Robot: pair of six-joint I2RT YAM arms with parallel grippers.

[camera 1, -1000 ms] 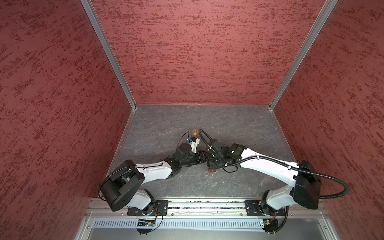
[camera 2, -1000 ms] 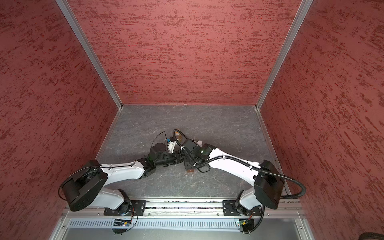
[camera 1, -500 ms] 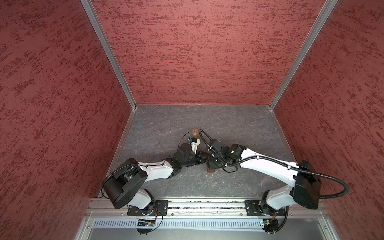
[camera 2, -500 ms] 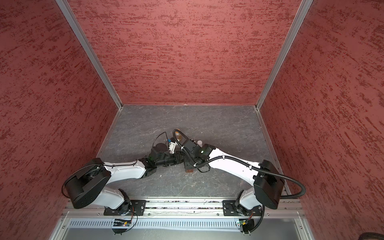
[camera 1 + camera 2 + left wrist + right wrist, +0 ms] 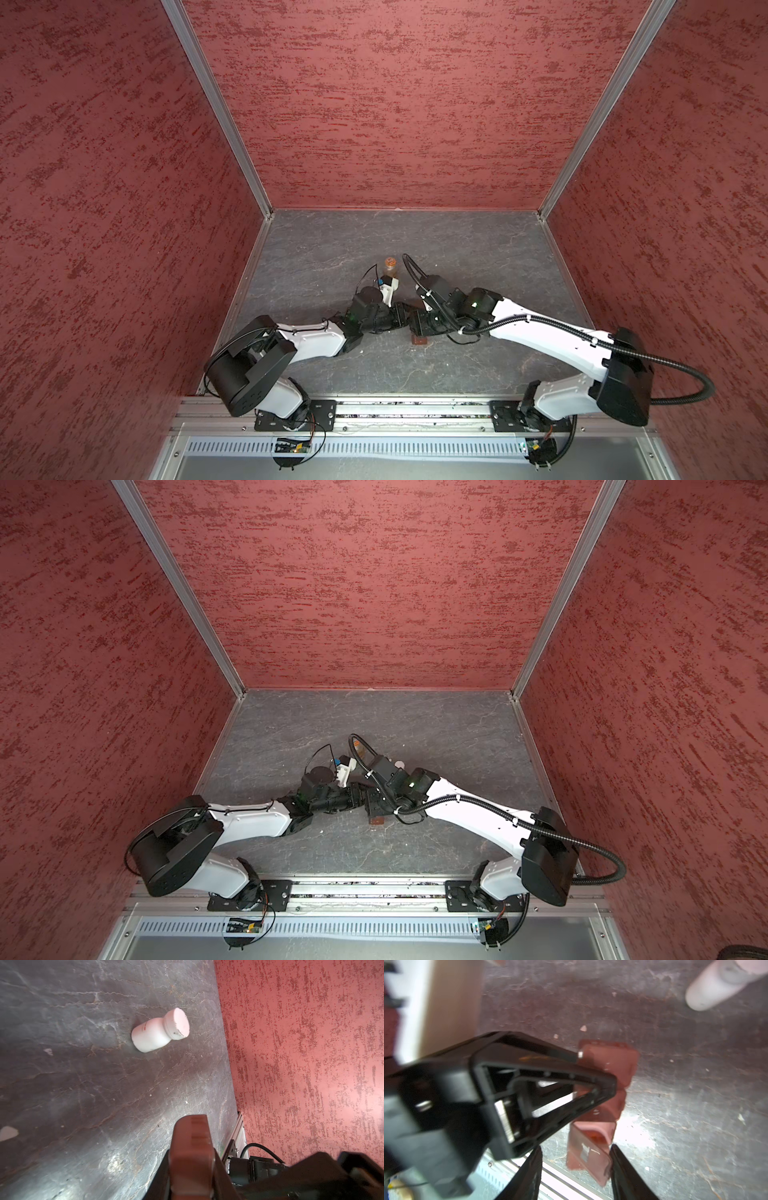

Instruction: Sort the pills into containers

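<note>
Left gripper [image 5: 192, 1167]: freshly narrowed, now clamping the brown containers strip [image 5: 191, 1136] between its jaws.
Right gripper [image 5: 576, 1169]: jaws spreading, gripping nothing, straddling the strip's end flap [image 5: 588, 1153].
Pills [image 5: 583, 1028]: none seen loose on the table; sorting is likely only beginning.

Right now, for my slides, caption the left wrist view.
Brown pill box in left tool, capped white bottle beyond.

Robot lab test cell, looks like. Red panels [image 5: 395, 104] wall in the grey tabletop [image 5: 478, 249], aluminium rail [image 5: 415, 409] along its front.
</note>
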